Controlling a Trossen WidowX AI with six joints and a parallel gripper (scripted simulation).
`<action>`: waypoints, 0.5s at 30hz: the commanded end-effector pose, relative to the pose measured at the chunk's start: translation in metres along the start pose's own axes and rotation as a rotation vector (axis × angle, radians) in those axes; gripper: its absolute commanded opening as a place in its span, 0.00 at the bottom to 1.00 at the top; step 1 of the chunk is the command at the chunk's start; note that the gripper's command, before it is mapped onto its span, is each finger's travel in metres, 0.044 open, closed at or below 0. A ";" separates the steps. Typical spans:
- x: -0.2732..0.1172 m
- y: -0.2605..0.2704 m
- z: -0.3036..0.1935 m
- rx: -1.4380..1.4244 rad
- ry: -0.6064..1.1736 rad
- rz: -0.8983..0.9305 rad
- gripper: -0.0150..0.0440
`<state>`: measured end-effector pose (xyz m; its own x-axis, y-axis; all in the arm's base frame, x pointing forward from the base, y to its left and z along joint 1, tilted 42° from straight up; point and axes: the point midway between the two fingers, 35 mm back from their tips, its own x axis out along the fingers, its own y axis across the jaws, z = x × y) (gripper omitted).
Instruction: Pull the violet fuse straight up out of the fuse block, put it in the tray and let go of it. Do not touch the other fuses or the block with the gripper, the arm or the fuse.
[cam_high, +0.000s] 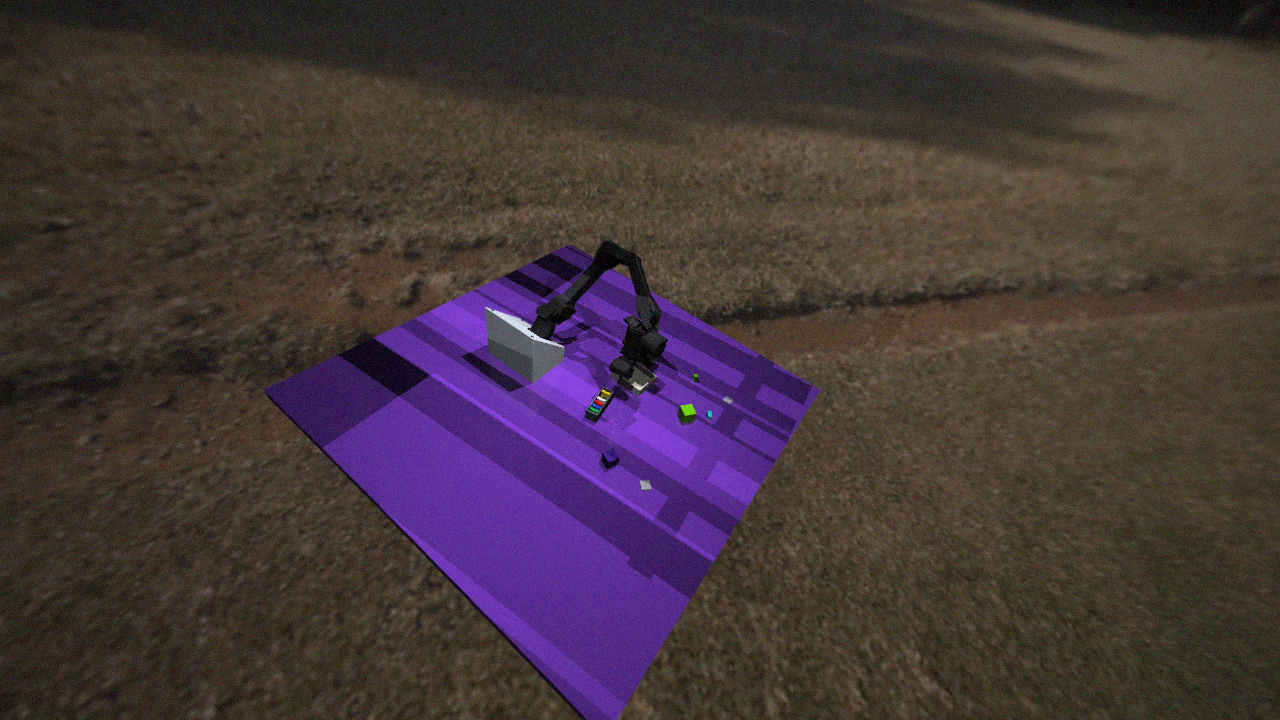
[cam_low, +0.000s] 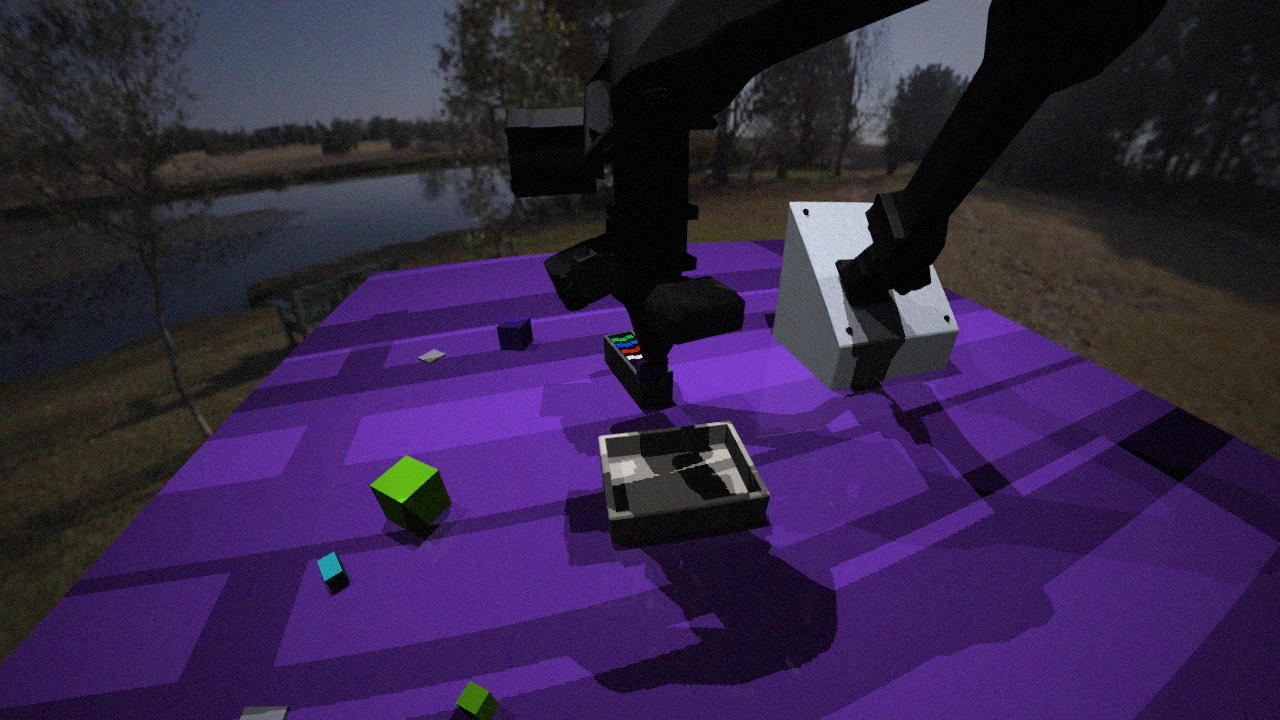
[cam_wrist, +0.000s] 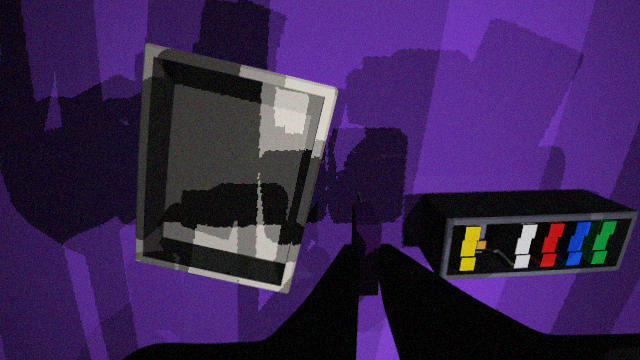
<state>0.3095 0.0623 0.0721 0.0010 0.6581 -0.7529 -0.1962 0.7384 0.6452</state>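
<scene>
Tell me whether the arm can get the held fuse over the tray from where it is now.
Probably yes. The end effector, shut on the violet fuse, hangs between the fuse block and the tray; only bare mat lies between it and the tray's open top.
</scene>
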 end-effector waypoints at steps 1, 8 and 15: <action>-0.005 0.038 0.007 -0.008 -0.015 0.006 0.25; -0.005 0.072 0.008 -0.009 -0.016 0.019 0.25; -0.004 0.072 0.008 -0.009 -0.016 0.019 0.25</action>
<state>0.3034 0.1116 0.1183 0.0047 0.6708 -0.7416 -0.2024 0.7269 0.6562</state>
